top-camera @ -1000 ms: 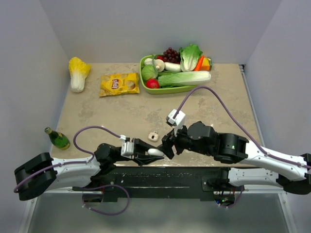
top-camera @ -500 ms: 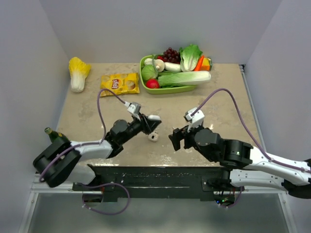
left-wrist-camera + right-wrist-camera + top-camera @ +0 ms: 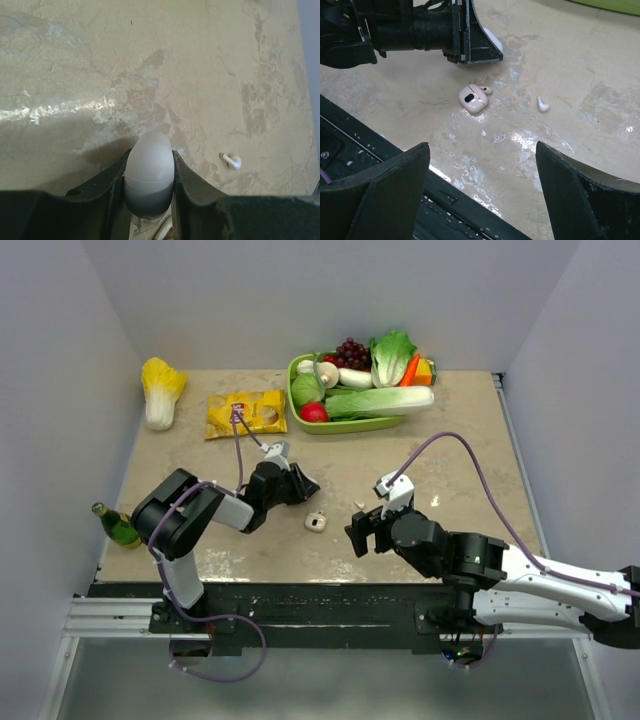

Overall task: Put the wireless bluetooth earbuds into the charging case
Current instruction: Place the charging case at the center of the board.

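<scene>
The left gripper [image 3: 149, 159] clamps the closed charging case [image 3: 149, 172]. We see the right gripper [image 3: 482, 150] spread wide and empty, with two earbuds [image 3: 542, 104] loose on the table [image 3: 580, 65] ahead

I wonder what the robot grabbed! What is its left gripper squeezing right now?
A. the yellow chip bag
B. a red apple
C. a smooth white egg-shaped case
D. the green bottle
C: in the left wrist view, the left gripper has a finger pressed on each side of the white charging case, while one earbud lies loose on the table.
</scene>
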Controlling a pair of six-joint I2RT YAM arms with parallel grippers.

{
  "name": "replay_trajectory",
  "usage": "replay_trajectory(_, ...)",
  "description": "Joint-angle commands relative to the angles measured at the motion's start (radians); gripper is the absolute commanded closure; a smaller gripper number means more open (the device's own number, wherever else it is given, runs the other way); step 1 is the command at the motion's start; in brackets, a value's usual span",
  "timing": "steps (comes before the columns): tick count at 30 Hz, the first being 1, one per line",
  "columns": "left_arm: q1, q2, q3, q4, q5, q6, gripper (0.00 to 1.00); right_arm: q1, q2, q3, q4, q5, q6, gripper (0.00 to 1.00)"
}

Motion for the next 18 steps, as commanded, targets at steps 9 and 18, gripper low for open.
replay_trajectory(9,0.079,0.02,0.017,-0.146,0.016,-0.05,0.67,-0.001,-0.025,-0.022,0.044,0.028,0.0,0.08)
replay_trajectory(18,0.125,-0.01,-0.006,-0.261,0.029,-0.03,0.41,-0.001,-0.03,-0.019,0.034,0.03,0.012,0.08)
